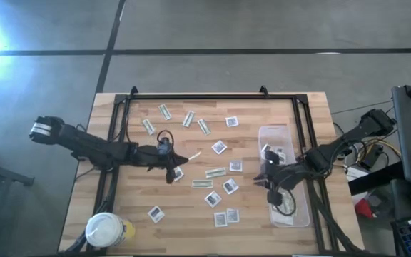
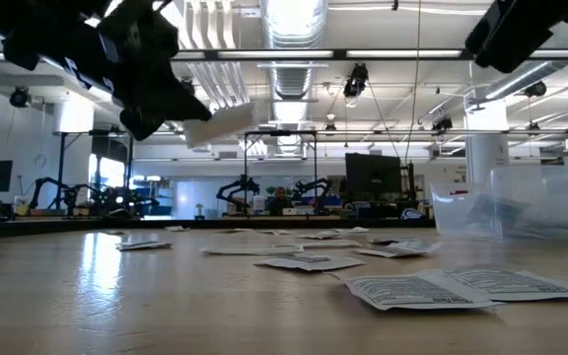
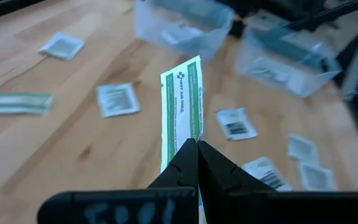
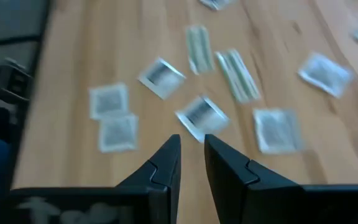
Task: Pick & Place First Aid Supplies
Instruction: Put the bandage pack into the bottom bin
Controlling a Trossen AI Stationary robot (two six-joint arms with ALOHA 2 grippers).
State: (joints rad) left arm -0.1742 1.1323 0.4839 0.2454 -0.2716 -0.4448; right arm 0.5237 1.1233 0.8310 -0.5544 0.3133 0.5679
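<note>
The right hand [image 4: 191, 155] hangs with fingers slightly parted — square packets [image 4: 202, 116] and green-striped strips [image 4: 238, 74] lie scattered just ahead on the wooden surface [image 4: 73, 56].

A robotics lab in a large open hall. Across the wooden counter [image 2: 116, 296], the low view shows exposed ceiling ducts [image 2: 294, 59] at twelve o'clock, with strip lights around them. Other robot arms [image 2: 240, 189] stand on far benches near a dark monitor [image 2: 373, 176]. From above, the counter sits on a grey concrete floor [image 1: 227, 25].
</note>
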